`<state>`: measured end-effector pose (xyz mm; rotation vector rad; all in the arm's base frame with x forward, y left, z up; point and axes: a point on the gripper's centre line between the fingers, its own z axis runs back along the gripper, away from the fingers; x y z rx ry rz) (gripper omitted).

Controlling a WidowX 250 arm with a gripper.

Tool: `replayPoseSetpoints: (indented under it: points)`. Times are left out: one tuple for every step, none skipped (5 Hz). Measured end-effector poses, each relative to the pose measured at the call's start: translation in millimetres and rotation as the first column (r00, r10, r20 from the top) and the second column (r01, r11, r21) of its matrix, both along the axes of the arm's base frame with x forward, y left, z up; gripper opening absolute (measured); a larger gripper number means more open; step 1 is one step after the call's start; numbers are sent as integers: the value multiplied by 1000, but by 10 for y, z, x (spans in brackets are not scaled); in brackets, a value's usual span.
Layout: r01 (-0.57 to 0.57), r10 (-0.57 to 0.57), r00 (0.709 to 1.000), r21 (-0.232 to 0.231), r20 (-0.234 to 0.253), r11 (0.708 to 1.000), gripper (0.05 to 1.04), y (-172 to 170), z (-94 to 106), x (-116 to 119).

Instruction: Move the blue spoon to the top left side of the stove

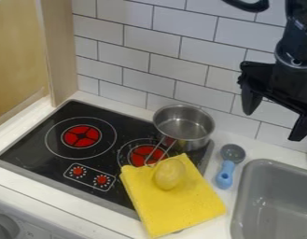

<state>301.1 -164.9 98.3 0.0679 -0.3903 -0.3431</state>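
The gripper [272,116] hangs at the upper right, above and to the right of the spoon, with its two fingers spread wide and nothing between them. On the white counter lies the blue spoon [225,174], its grey bowl pointing up the view and its blue handle toward the front, between the stove and the sink. The black stove [40,158] is at the left, with a red burner in its left part and another near the pot.
A metal pot [184,127] sits at the stove's back right corner. A yellow cloth [180,205] with a yellow potato-like object [170,174] on it covers the stove's front right. The grey sink [274,205] is right of the spoon; a tiled wall [174,46] stands behind.
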Motion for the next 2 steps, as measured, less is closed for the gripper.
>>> replayPoseSetpoints:
  points:
    - [-3,4,999,28,-54,1000,999,52,-178,-108]
    - [-49,50,992,17,-113,999,999,42,-308,-163]
